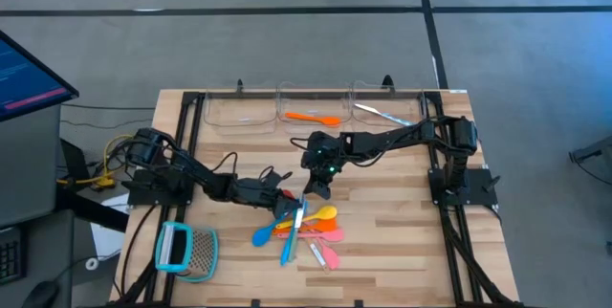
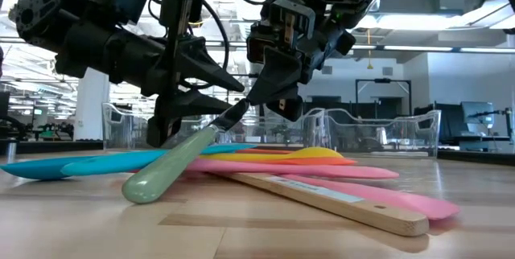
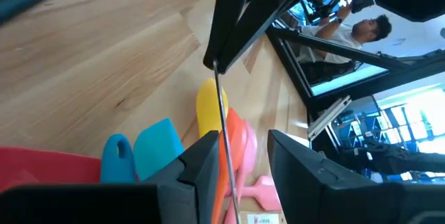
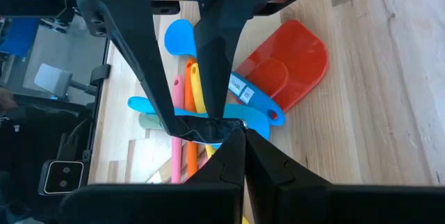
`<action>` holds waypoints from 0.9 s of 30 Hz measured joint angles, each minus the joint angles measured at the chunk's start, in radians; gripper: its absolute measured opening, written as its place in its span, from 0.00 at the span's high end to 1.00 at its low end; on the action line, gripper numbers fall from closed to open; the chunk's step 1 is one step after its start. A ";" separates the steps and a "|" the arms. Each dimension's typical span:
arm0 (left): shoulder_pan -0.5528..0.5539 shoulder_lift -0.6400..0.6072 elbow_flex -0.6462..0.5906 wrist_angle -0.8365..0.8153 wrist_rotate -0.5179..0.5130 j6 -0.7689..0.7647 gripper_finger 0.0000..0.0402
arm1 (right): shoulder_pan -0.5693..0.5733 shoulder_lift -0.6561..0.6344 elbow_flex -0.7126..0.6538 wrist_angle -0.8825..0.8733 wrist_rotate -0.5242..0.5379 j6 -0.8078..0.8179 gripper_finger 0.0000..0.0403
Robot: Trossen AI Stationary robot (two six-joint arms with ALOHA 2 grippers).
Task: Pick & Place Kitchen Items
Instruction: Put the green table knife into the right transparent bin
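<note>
Hidden: knife blade (image 2: 229, 114) edge-on, hard to follow past right gripper (image 1: 316, 189), shut on it.
Left gripper (image 1: 280, 196): narrow, straddling blade.
Bins: orange spoon (image 1: 312, 117), silvery piece (image 1: 383, 114).

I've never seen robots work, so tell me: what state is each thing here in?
Green-handled spreader: tilted, blade end raised.
Right gripper: shut on its blade.
Left gripper: open around the blade.
Orange utensil: lying in middle bin.
Other utensils: piled flat on the table.

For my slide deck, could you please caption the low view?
Two tools meet over a heap of colourful utensils, the right one gripping a knife by its blade, green handle resting on the table.
</note>
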 joint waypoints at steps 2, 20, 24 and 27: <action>0.000 0.000 0.000 0.000 0.000 0.000 0.71 | 0.000 0.000 0.000 0.000 0.000 0.000 1.00; -0.026 0.073 0.060 -0.001 -0.028 0.006 0.71 | 0.003 0.001 0.000 0.008 0.003 0.005 1.00; -0.026 0.073 0.070 -0.003 -0.004 0.048 0.72 | 0.011 0.001 0.000 0.012 0.004 0.006 1.00; -0.026 0.073 0.069 -0.002 0.014 0.050 0.74 | 0.013 0.001 0.000 0.014 0.005 0.008 1.00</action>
